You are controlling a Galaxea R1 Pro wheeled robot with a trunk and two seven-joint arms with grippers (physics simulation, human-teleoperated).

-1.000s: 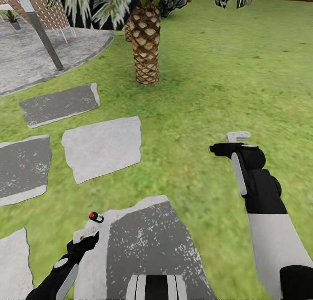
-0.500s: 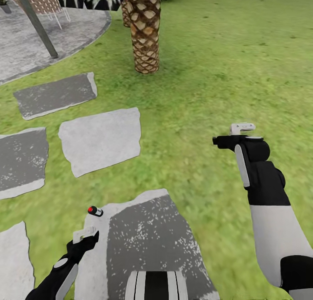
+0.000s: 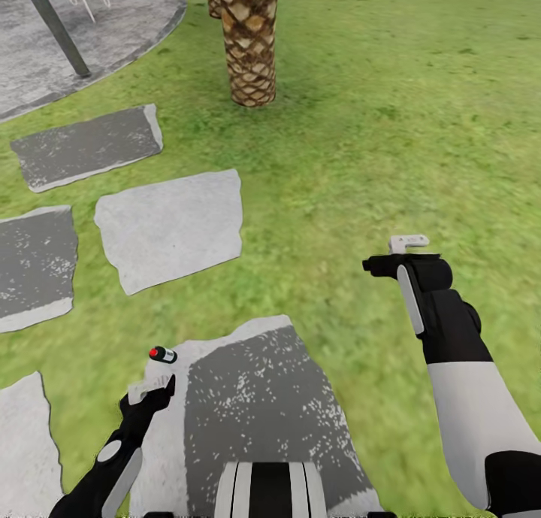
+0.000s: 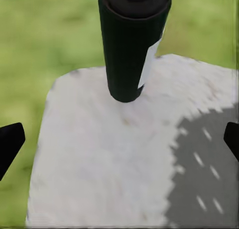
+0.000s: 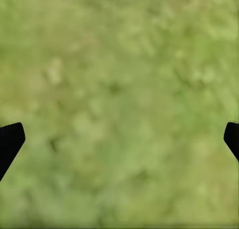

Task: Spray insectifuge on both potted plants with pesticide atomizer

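Head view: While the left pincer [image 3: 150,392] hangs released over a stepping stone [image 3: 248,413], the pesticide atomizer [image 3: 162,354] stands upright just beyond, at twelve o'clock of the fingertips; the right pincer [image 3: 402,251] hovers released above lawn [image 3: 391,127].
Left wrist view: the bottle [image 4: 132,39] stands ahead, between the spread finger tips [image 4: 10,144]; being upright, it may tip over if nudged.
Right wrist view: blurred grass [image 5: 119,104], tips [image 5: 10,141] apart.
Writing: pale label band, nothing legible.
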